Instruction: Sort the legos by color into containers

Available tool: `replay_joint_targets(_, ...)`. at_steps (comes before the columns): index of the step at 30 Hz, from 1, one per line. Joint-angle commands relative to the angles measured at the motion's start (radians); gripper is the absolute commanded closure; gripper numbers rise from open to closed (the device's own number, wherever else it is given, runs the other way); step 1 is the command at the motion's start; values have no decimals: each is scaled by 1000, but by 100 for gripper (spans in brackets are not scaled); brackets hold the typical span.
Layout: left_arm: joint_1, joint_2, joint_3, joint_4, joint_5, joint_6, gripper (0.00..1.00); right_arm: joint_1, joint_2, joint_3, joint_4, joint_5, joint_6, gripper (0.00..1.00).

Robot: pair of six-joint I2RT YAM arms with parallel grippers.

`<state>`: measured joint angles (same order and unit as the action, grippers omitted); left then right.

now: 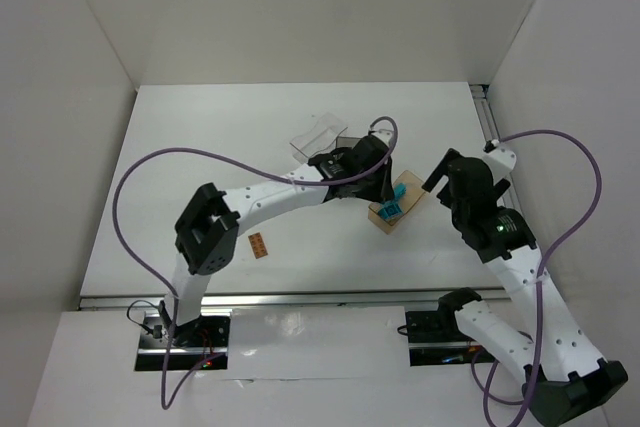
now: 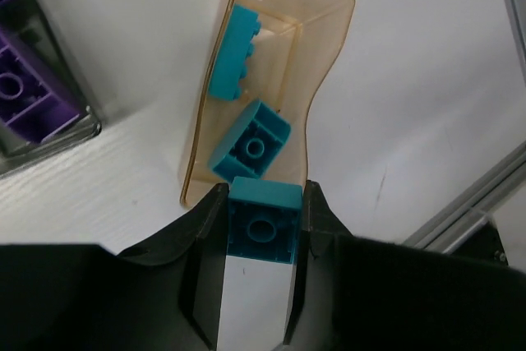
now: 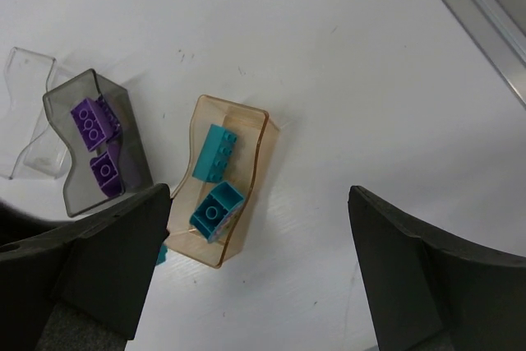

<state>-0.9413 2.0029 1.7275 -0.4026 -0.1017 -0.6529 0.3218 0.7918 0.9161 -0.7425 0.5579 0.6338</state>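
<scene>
A white table [image 1: 220, 117] stands inside plain white walls, seen from above. The left arm reaches from its base at the near left edge diagonally out to the middle of the table, elbow raised and wrist tipped downward. The left gripper [image 2: 265, 200] is closed on a teal brick [image 2: 263, 228], pinching its two side faces, with the hollow underside facing the wrist camera. The brick hangs at the near short end of the tan tray [image 2: 329, 43]; it is lifted clear of the table.

The tray already holds two teal bricks [image 2: 251, 141], one toward the far end and one tilted near the middle. Just beside it is the dark grey tray [image 3: 62, 103] with purple bricks [image 3: 94, 121] inside, and beyond that the clear tray [image 3: 29, 121]. An orange brick [image 1: 259, 245] lies loose on the table near the left arm's elbow.

The step appears to be adding the held brick to the tan tray. Done well, the brick clears the near rim, centres over the free space and is released low, without nudging the light tray or landing on the tilted brick.

The right arm is folded at the right side. The right gripper [image 3: 259, 228] hangs to the right of the trays, jaws wide apart and empty.
</scene>
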Motion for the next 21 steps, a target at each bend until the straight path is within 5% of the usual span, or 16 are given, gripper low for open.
replay_joint_targets(1,-1,88,118,-8,34,27,68,-7,-22,43,-52,71,-2,4)
replay_joint_targets(4,-1,183,230,-33,53,38,34,-7,-32,43,-52,92,-2,4)
replay_joint_targets(5,-1,204,263,-74,53,38,14,-7,-32,43,-61,92,-2,4)
replay_joint_targets(8,-1,218,326,-91,27,38,3,-7,-32,43,-70,92,-2,4)
replay_joint_targets(11,-1,159,302,-91,-16,56,3,-7,-42,43,-70,92,-2,4)
replay_joint_targets(16,-1,2,140,-139,-116,111,19,-7,-42,43,-60,80,-2,4)
replay_joint_targets(21,9,-208,-118,-293,-367,25,21,-7,7,43,-8,-2,-25,4)
